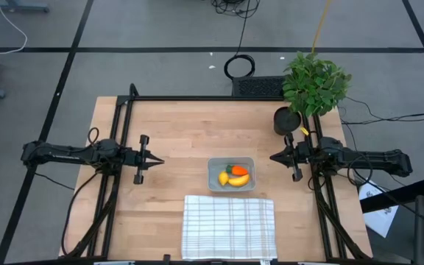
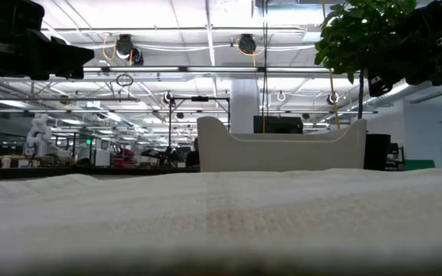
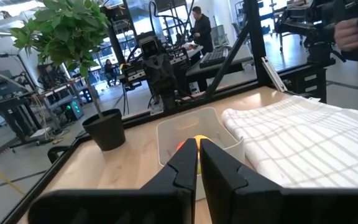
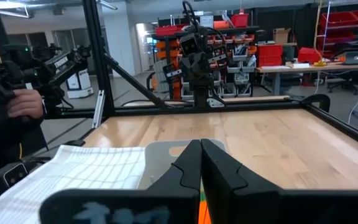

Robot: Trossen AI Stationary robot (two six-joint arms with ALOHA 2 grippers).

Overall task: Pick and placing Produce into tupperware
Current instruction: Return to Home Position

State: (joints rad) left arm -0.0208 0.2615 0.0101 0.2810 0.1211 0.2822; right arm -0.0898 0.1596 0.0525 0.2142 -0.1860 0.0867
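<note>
Fingers on your left gripper are sitting clenched, empty, left of the tupperware holding banana, lemon and carrot; right of it, your right gripper is pinched closed too. For homing, be drawing both away level. The high view is showing all three pieces; the low view, only its walls.

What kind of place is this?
Probably a robotics lab or workshop: the left arm and right arm sit at a table, red bins stand behind, and the ceiling is bare and industrial.
</note>
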